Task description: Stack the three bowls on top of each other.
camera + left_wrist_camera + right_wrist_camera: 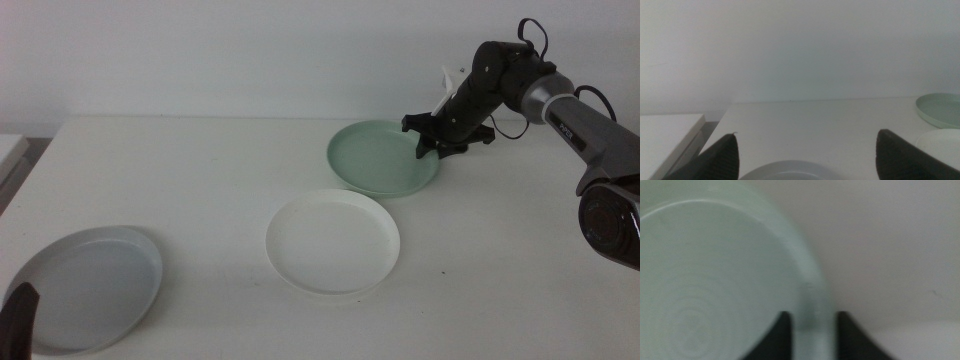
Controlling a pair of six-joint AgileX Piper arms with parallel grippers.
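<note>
The right gripper (pixel 443 143) sits at the upper right of the middle view, over the right-hand rim of the mint green bowl (pixel 380 157); the relation that counts is rim to jaws — in the right wrist view the rim of that bowl (pixel 715 280) runs up between the two dark jaws, one jaw inside the bowl, one outside; the gap looks narrow, little wider than the rim, but whether the jaws are already pressing on it I cannot tell, as that picture is blurred.

The bowl rests flat on the table (pixel 200 180); being round it has no long axis, so only the point of the rim matters, and the edge toward the right of the frame is the one this arm reaches.

The white bowl (pixel 333 241) lies at the centre of the frame, just below and left of the green one, close to it but apart from it; I judge it the likely place to carry the green bowl to — a short move down and left.

The pale grey-blue bowl (pixel 85 287) lies at the lower left, well apart from the others; the left gripper (pixel 805 160) waits just beside it with jaws wide, holding nothing.
</note>
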